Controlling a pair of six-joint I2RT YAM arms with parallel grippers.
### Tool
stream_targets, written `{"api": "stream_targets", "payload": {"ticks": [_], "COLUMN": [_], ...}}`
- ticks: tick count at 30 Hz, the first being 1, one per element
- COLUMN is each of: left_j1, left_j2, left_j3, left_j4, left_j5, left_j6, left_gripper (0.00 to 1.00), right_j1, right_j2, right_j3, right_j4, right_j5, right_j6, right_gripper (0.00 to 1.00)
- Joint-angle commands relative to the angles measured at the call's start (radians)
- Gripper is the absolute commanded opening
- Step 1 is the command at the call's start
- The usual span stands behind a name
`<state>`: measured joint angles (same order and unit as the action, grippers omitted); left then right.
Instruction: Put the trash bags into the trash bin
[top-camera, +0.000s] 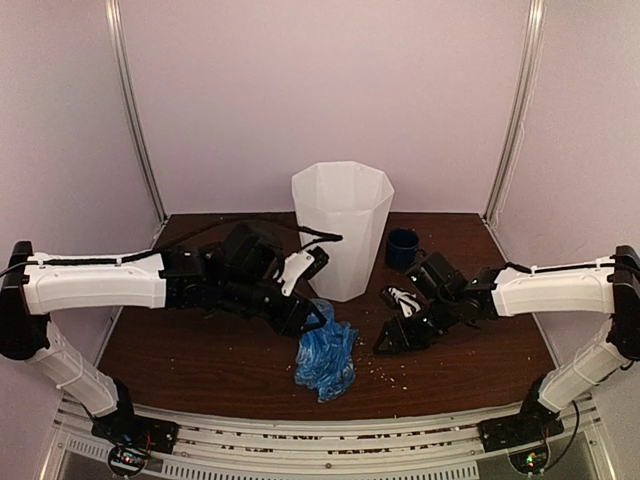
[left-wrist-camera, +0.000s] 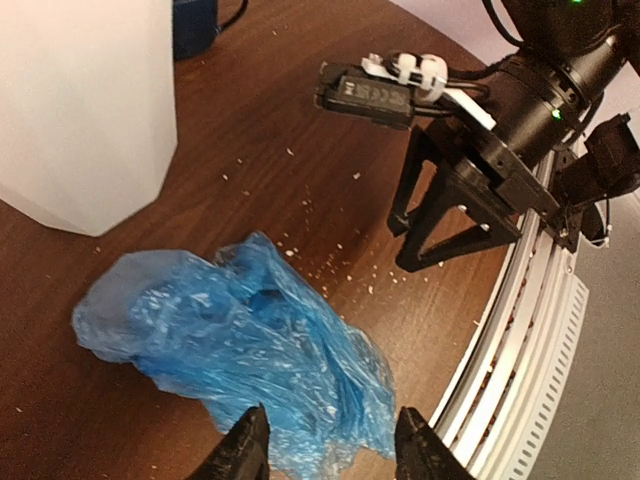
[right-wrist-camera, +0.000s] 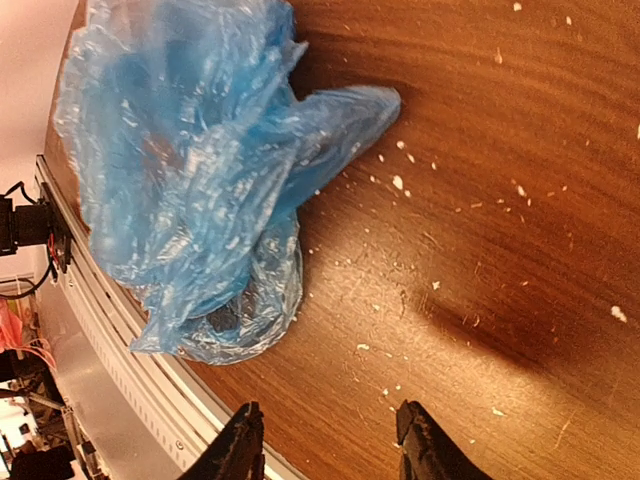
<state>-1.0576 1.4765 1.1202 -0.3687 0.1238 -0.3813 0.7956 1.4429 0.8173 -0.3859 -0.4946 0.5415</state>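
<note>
Brown table (top-camera: 200, 360), trash bag (top-camera: 326, 360) between half-open jaws of left end effector (left-wrist-camera: 330, 428), right end effector (right-wrist-camera: 328, 418) open nearby

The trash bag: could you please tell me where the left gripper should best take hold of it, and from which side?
Likely the bunched end under the left gripper: the trash bag heaps up there, thick enough to pinch. Come from above, as it lies on the table.
</note>
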Motion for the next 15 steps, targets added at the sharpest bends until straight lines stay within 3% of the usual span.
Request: {"api": "stream_targets", "payload": {"ticks": [1,5,9,15], "left_j1": [-0.067,-0.093,-0.093,-0.079], "left_j2": [0.04,0.087,0.131,0.2], "left_j3": [0.023,0.009,0.023,0.064], "left_j4": [-0.002,0.017,-0.001,-0.002], "left_j5": [-0.026,-0.043,-0.145,-0.227], "left_j6": [-0.041,-0.079,-0.139,-0.168], "left_gripper": [0.42,0.42,0.58,0.69], "right_j1": [0.01,0.034,0.071,0.137], "right_j2": [0.004,0.064,0.173,0.312], "right_j3": [-0.102,-0.141,-0.095,-0.011], "right_j4": [0.205,0.334,0.399,0.433], "right_j5": [-0.041,-0.075,-0.098,-0.084], "right_j6": [0.149,0.206,0.232,0.274], "right_gripper": [0.46,0.45,0.44,0.44]}}
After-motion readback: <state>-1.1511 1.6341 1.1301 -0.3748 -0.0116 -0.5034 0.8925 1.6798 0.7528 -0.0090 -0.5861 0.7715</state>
